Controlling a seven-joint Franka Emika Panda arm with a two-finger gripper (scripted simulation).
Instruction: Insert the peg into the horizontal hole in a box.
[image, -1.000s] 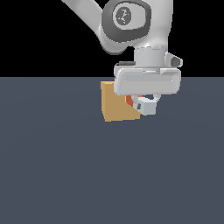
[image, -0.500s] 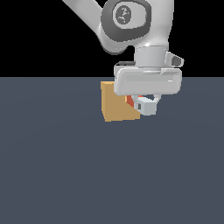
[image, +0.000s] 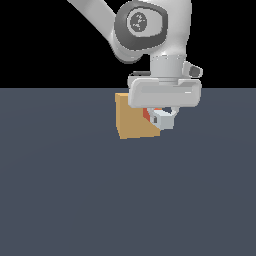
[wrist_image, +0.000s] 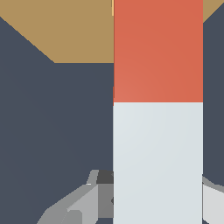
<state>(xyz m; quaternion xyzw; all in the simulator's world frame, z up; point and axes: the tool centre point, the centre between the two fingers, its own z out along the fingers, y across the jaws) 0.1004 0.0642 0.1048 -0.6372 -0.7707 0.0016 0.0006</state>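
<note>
The peg (wrist_image: 157, 109) lies lengthwise ahead of me in the wrist view, its pale half nearest my palm and its red-orange half running on toward the box (image: 132, 122). In the exterior view only a sliver of red shows against the box's face on the exterior view's right, so I judge the red end is at that face or already a little way in; the hole itself is hidden behind the peg and my gripper (image: 162, 120), and I cannot say how deep it sits. My fingers are clamped on the pale half, one on each side, holding the bar level just above the dark floor (image: 125, 200). The step in hand is the insertion. The next move calls for a straight push along the peg's own length toward the box, keeping it level and square so the corners do not bind.
</note>
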